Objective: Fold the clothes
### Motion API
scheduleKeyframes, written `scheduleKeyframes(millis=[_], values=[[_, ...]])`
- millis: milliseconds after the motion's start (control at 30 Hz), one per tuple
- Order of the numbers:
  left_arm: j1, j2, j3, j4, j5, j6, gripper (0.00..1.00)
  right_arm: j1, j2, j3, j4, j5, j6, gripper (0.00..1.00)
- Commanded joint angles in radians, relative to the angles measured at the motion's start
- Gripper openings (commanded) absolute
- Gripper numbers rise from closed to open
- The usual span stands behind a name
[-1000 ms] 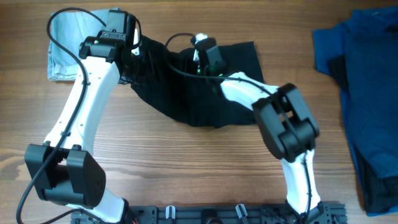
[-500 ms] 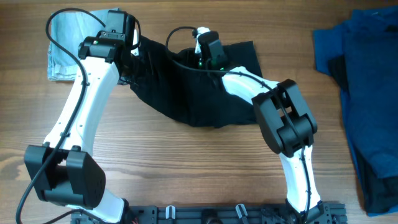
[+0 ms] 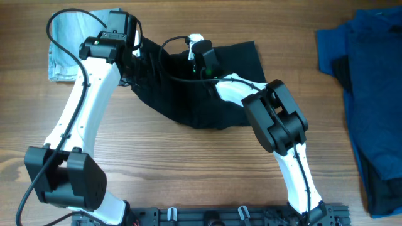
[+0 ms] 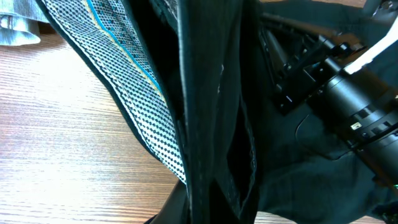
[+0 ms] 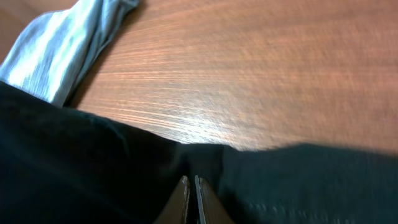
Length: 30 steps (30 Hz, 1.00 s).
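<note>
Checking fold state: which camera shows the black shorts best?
Overhead. It shows most of the shorts, bunched and partly lifted, with their outline partly hidden by the arms. Left wrist gives only a close-up of bunched folds and the mesh lining. Right wrist shows just a black edge lying on the table.

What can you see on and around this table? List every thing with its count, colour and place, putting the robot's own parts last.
Shorts: one, black with mesh lining, far centre, bunched.
Grey cloth: one, pale grey, far left, beside the shorts.
Clothes pile: count unclear, blue with a dark piece, right edge.
Table: one, brown wood, under everything.
Rail: one, black, near edge.
Left arm: one, white and black, at the shorts' left end; jaws hidden by fabric.
Right arm: one, white and black, at the shorts' far edge; jaws nearly together.
</note>
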Motion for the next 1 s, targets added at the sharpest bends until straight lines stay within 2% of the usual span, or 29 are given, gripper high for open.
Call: scheduleKeyframes(millis=[0, 133, 233, 367, 600, 867, 967], values=[[-0.003, -0.045, 0.058, 0.002, -0.023, 0.052, 0.04, -0.019, -0.076, 0.049, -0.107, 0.002, -0.212, 0.04], [-0.003, -0.045, 0.064, 0.009, -0.044, 0.070, 0.04, -0.072, -0.295, 0.049, -0.462, -0.053, -0.150, 0.04], [-0.003, -0.045, 0.064, 0.021, -0.044, 0.070, 0.04, -0.085, -0.429, 0.048, -0.821, -0.087, -0.118, 0.04], [-0.003, -0.045, 0.064, 0.027, -0.044, 0.074, 0.04, -0.056, -0.441, 0.006, -1.065, -0.184, -0.099, 0.04], [-0.003, -0.045, 0.064, 0.029, -0.055, 0.077, 0.04, -0.003, -0.440, -0.164, -0.965, -0.217, 0.056, 0.04], [-0.003, -0.045, 0.064, 0.029, -0.055, 0.077, 0.05, 0.062, -0.393, -0.333, -0.687, -0.328, 0.257, 0.04], [-0.003, -0.045, 0.064, 0.029, -0.076, 0.121, 0.04, 0.074, -0.375, -0.335, -0.640, -0.325, 0.264, 0.04]])
